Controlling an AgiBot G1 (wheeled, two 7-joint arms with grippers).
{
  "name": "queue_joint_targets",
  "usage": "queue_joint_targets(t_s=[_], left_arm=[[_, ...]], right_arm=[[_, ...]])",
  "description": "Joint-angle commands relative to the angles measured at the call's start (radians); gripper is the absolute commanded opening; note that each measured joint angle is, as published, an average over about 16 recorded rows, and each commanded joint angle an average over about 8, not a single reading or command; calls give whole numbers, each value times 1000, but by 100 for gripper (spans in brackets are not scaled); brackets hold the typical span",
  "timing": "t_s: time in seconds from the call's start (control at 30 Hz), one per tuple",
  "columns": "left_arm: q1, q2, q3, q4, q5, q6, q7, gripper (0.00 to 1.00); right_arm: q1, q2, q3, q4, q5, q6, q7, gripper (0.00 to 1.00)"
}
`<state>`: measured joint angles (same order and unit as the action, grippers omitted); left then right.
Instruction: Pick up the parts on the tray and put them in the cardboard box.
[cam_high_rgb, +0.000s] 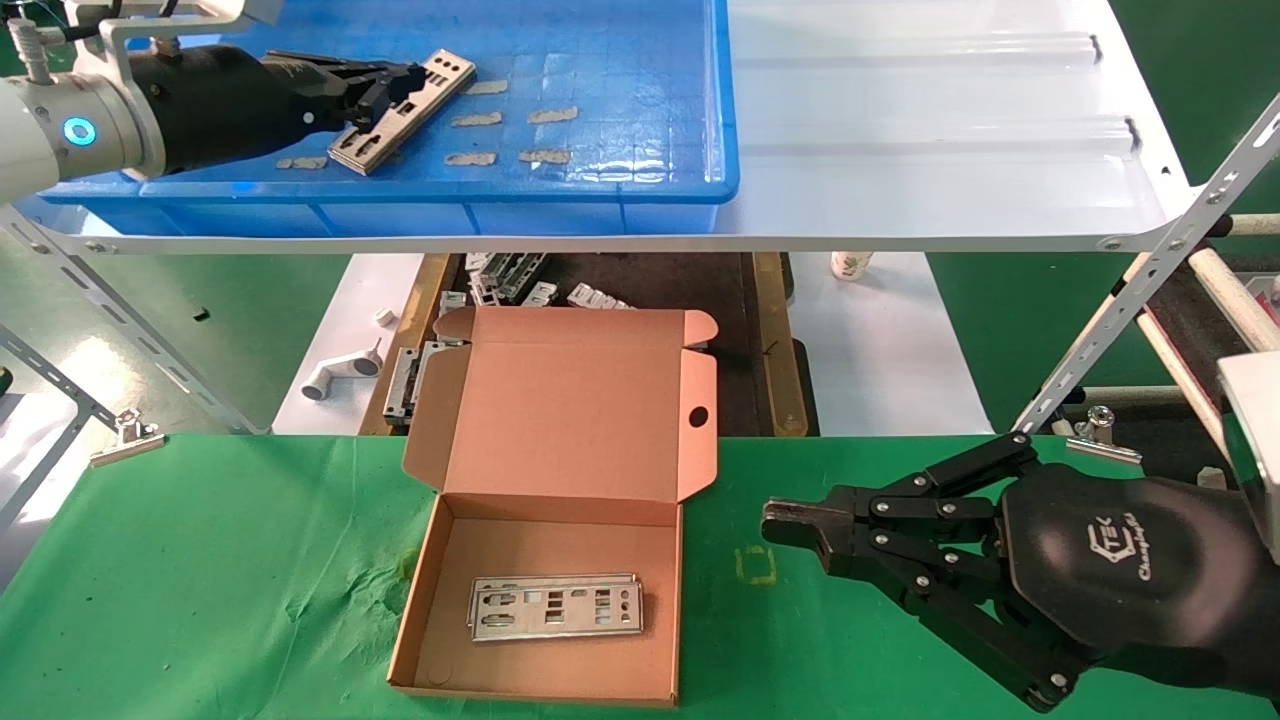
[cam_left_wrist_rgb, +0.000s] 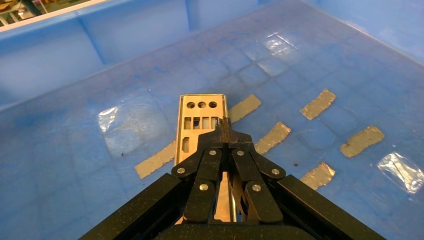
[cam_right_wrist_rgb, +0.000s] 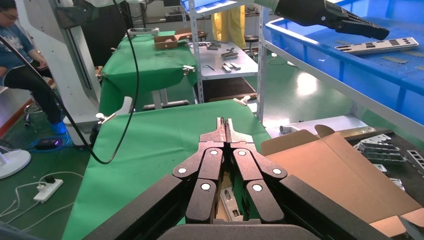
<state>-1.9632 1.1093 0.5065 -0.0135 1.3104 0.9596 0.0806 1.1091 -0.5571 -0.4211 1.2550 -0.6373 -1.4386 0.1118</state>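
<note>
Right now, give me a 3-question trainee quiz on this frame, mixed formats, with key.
1. True or false: the left gripper is shut on a part in the blue tray.
2. Multiple choice: where is the right gripper? A) inside the cardboard box B) over the green cloth, beside the box C) over the tray
3. Fill in: the cardboard box has its lid ____ and plates lying on its floor.

Key: 1 true; 2 B; 3 open
</note>
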Motion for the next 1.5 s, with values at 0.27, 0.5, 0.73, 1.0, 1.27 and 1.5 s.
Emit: queue_joint_targets(t_s=[0.27, 0.5, 0.73, 1.0, 1.27, 1.5], left_arm=[[3, 3, 6, 5, 9, 6, 14, 100], [2, 7, 7, 8, 10, -6, 19, 100], [-2, 6, 6, 6, 8, -1, 25, 100], [-2, 10, 3, 11, 5, -7, 25, 100], [2, 17, 4, 16, 5, -21, 20, 100], [6, 19, 4, 20, 6, -34, 15, 100]], right_arm=[[0, 0, 0, 0, 0, 0, 0, 0], [0, 0, 0, 0, 0, 0, 0, 0], [0, 0, 0, 0, 0, 0, 0, 0], [0, 0, 0, 0, 0, 0, 0, 0], [0, 0, 0, 0, 0, 0, 0, 0], [0, 0, 0, 0, 0, 0, 0, 0]])
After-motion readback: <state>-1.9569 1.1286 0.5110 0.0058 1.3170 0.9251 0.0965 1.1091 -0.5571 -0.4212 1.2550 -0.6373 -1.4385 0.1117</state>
